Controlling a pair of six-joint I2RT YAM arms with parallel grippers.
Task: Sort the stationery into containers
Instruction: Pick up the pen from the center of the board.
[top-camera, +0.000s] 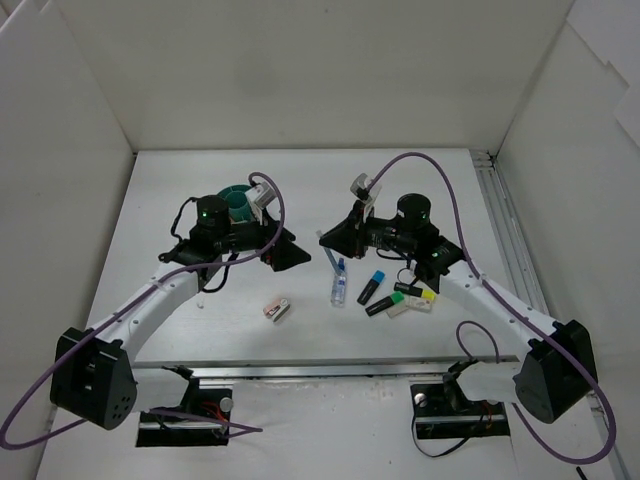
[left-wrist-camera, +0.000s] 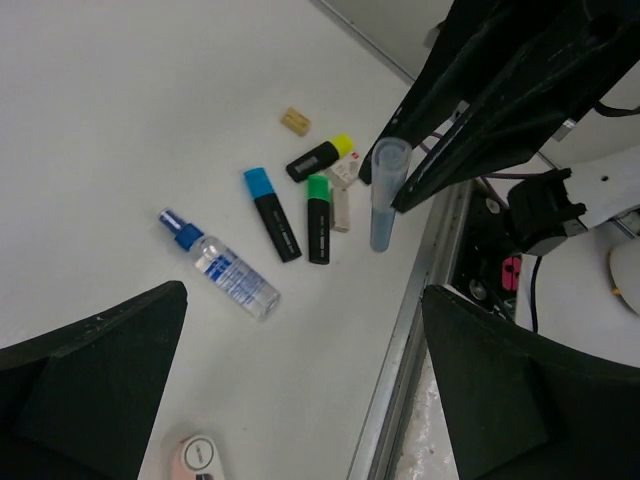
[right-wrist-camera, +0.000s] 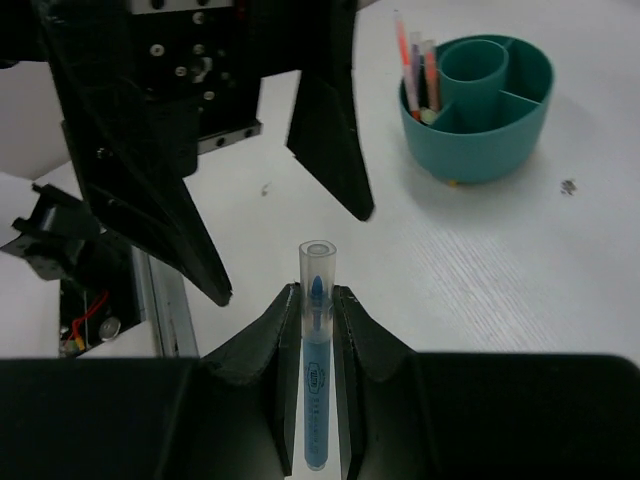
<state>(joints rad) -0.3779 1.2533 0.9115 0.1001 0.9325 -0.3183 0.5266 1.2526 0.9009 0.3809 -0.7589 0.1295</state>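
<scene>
My right gripper (right-wrist-camera: 318, 305) is shut on a blue pen with a clear cap (right-wrist-camera: 317, 350), held above the table; the pen also shows in the left wrist view (left-wrist-camera: 383, 200). My left gripper (left-wrist-camera: 300, 310) is open and empty, hovering just left of the right gripper (top-camera: 328, 240) in the top view. The teal tub (right-wrist-camera: 500, 130) stands behind the left gripper (top-camera: 283, 250) and holds several thin pens (right-wrist-camera: 417, 75) in one compartment. On the table lie a blue-capped clear bottle (left-wrist-camera: 225, 268), blue (left-wrist-camera: 271, 214), green (left-wrist-camera: 318, 217) and yellow (left-wrist-camera: 320, 159) highlighters, a tan eraser (left-wrist-camera: 294, 121) and a pink-white eraser (top-camera: 277, 308).
White walls close in the table on the left, back and right. A metal rail (left-wrist-camera: 410, 320) runs along the table's near edge. The left gripper's black fingers (right-wrist-camera: 330, 130) hang between my right gripper and the tub. Purple cables loop over both arms.
</scene>
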